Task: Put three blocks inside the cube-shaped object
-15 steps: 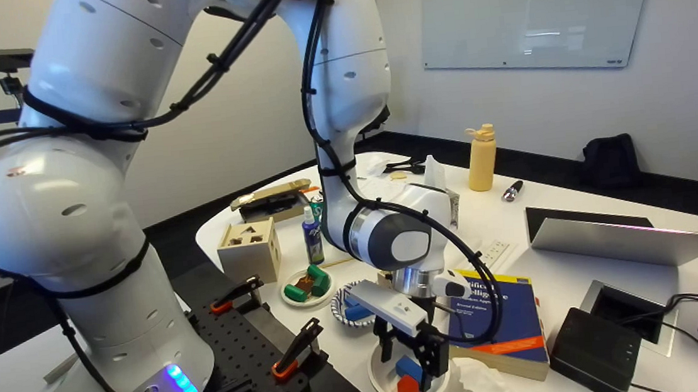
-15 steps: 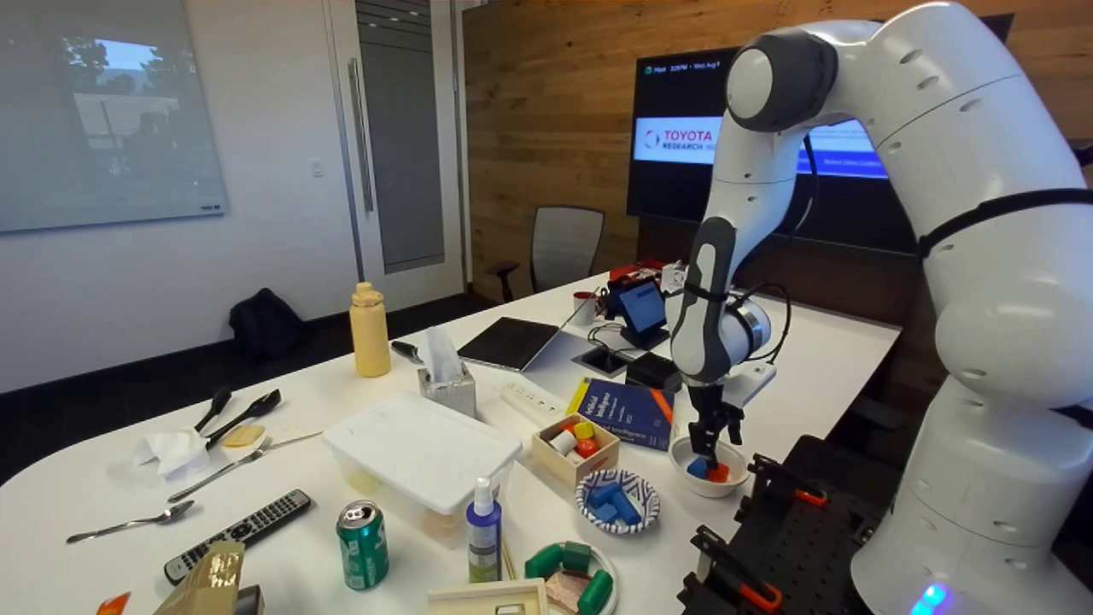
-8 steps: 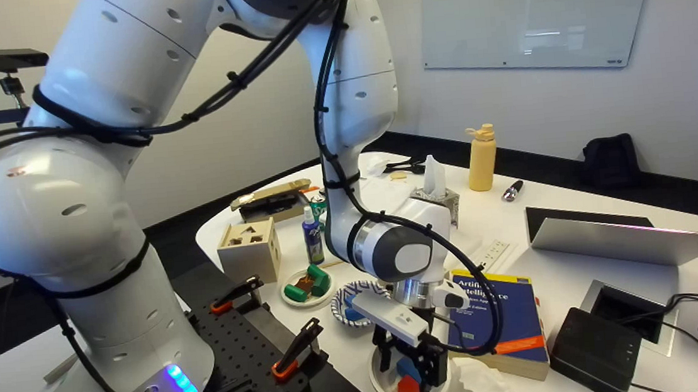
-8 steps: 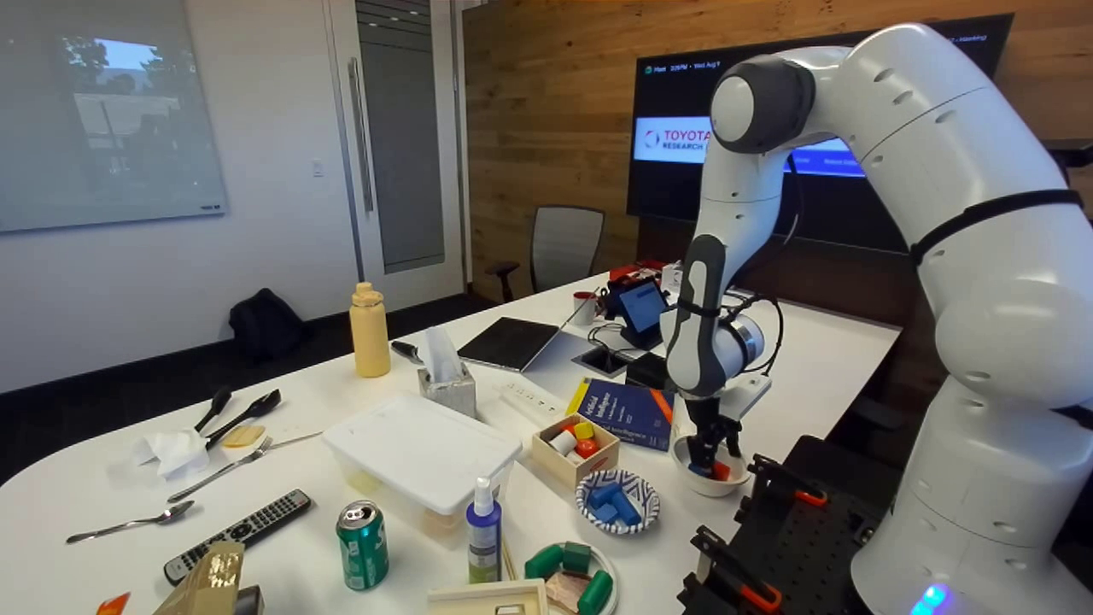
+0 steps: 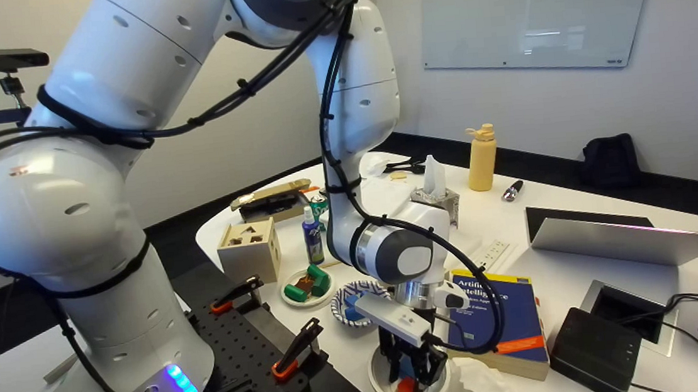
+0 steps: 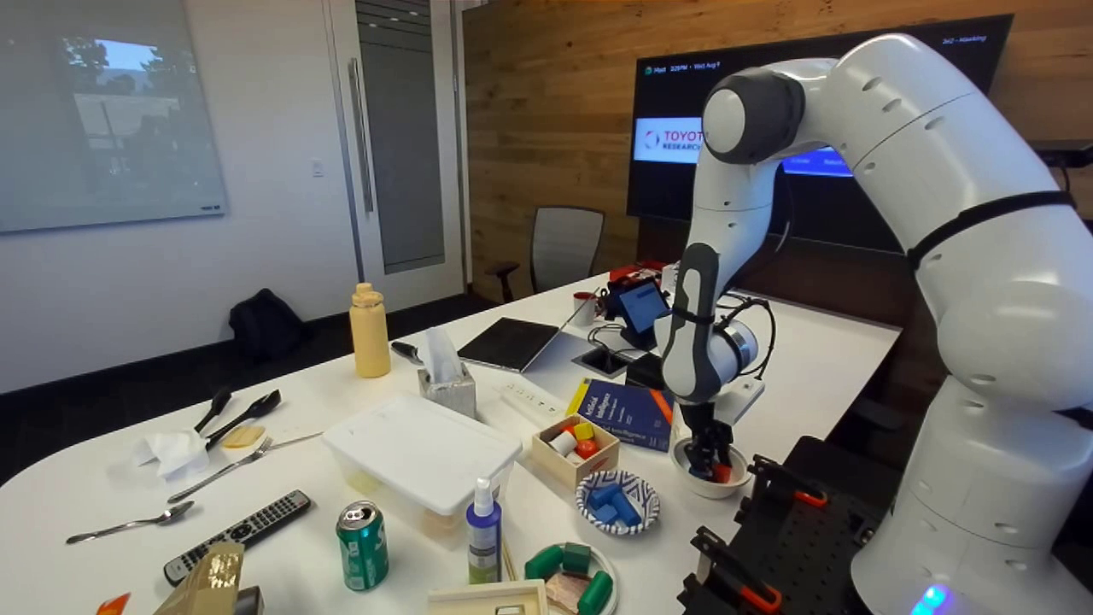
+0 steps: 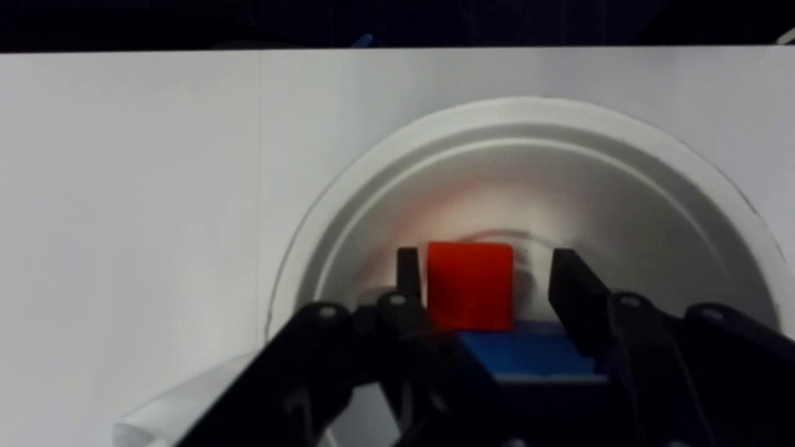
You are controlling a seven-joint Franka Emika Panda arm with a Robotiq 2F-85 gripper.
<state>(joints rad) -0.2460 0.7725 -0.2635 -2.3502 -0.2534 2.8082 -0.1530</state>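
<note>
In the wrist view a red block (image 7: 470, 285) stands between the fingers of my gripper (image 7: 486, 267), inside a white bowl (image 7: 522, 112). A narrow gap parts it from the left finger (image 7: 408, 267); a wider one lies toward the right finger (image 7: 574, 298). The gripper is open, its jaws partly drawn in. Below the red block, a blue block (image 7: 528, 354) is partly covered by the fingers. The cube-shaped object (image 5: 247, 255), a tan wooden box with cut-outs on top, sits farther back on the table in an exterior view. Other blue blocks (image 6: 619, 504) fill a patterned bowl.
A thick blue book (image 5: 498, 309) and crumpled tissue (image 5: 482, 383) lie beside the white bowl. Black clamps (image 5: 299, 349) line the mounting plate's edge. A wooden tray of coloured pieces (image 6: 551, 461), a plate of green pieces (image 5: 308, 288) and a spray bottle (image 5: 313, 237) stand nearby.
The arm has come down, bringing the gripper lower into the white bowl around the red block. Its fingers have moved closer together during the last half second.
</note>
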